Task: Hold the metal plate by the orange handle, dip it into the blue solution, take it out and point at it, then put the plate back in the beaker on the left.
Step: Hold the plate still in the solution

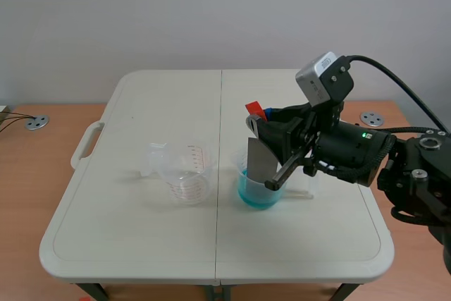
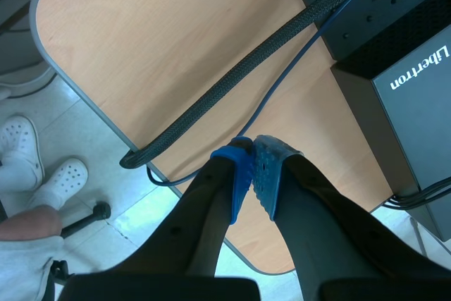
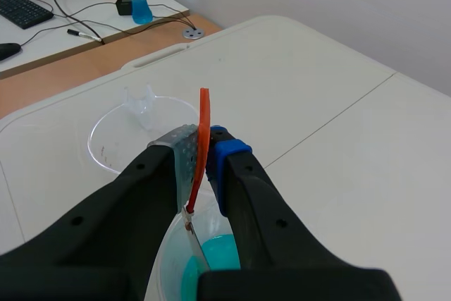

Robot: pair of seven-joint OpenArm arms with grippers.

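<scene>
Two beakers stand on the white bench (image 1: pixel 141 244), near each other.

- Left beaker (image 1: pixel 187 174): clear, red graduations, no liquid visible. This looks like the plate's resting place once the task is done.
- Right beaker (image 1: pixel 243 167): holds the blue solution (image 1: pixel 257 197).
- Metal plate (image 1: pixel 259 160): hangs upright inside the right beaker with its lower edge at or in the liquid. How deep it sits cannot be told.
- Orange handle (image 3: pixel 204 128): stands up from the plate's top, a dry place to grip clear of the solution.
- Right jaws: clamped on the orange handle from both sides, directly above the right beaker. Holding it from the side lets the plate hang straight. The dip appears to be under way.
- Left jaws: closed with pads (image 2: pixel 243 174) touching and nothing between them. They are parked off the bench over a wooden desk edge (image 2: pixel 176 47), beside a braided cable (image 2: pixel 232 82), probably kept free for the pointing step.
</scene>
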